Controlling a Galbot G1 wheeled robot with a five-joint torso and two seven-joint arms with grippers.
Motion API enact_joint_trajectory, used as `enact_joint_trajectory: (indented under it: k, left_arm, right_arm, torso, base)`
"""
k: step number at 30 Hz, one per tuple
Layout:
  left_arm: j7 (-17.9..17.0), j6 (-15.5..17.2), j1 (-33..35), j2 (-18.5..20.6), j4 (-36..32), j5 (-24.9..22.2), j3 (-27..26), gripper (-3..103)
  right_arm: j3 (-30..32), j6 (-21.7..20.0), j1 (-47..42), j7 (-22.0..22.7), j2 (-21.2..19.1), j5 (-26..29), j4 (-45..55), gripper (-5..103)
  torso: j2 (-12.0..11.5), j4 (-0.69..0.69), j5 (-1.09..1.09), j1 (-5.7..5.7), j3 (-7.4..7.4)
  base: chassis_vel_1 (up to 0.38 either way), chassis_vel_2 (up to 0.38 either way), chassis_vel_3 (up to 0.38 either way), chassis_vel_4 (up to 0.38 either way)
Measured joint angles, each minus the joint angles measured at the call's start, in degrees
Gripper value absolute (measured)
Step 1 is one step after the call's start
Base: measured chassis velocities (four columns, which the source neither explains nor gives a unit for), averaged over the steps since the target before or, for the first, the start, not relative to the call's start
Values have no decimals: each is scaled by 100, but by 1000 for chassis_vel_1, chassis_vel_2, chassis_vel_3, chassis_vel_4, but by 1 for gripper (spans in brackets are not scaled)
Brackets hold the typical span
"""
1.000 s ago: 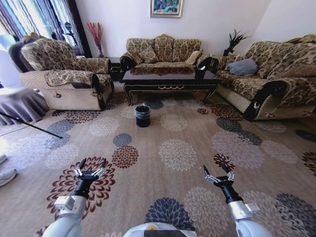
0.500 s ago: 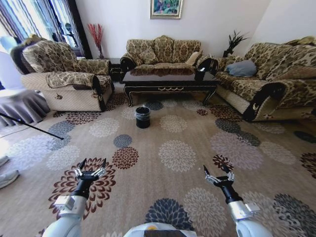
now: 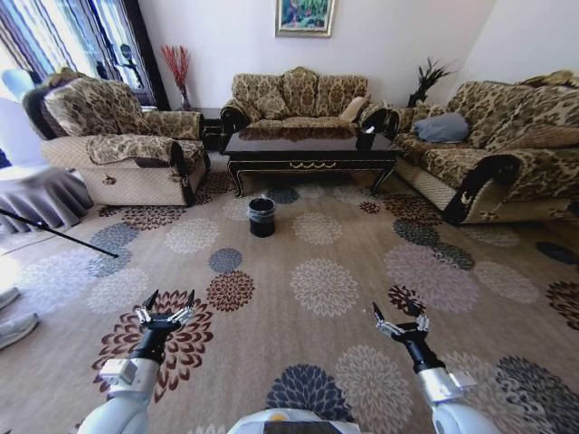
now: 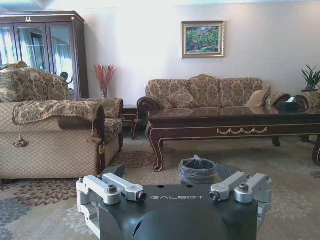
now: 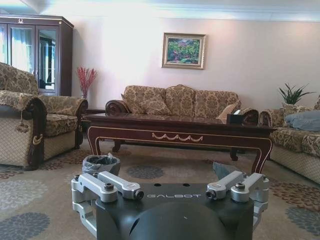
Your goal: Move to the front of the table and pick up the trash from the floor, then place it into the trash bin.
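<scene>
The dark glossy table with gold ornament stands far ahead in front of the back sofa, also seen in both wrist views. The black trash bin with its liner bag stands on the patterned floor just before the table's left end. A tiny white scrap can be made out on the carpet just left of my right gripper. My left gripper and right gripper hang low in front of me, both open and holding nothing.
An armchair sits at the left, a sofa behind the table, another sofa at the right. A cloth-covered round table and a thin black rod are at the far left. Wide open carpet lies between me and the bin.
The whole head picture has shifted slightly, so the camera has moved a little. Both grippers hold the same open pose.
</scene>
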Motion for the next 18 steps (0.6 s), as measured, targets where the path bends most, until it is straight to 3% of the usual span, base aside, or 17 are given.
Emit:
enact_joint_trajectory:
  k: [18]
  left_arm:
    - [0,0,0,0,0,0,0,100]
  right_arm:
    - [0,0,0,0,0,0,0,100]
  torso:
    - [534,0,0,218,316]
  base:
    - [0,0,0,0]
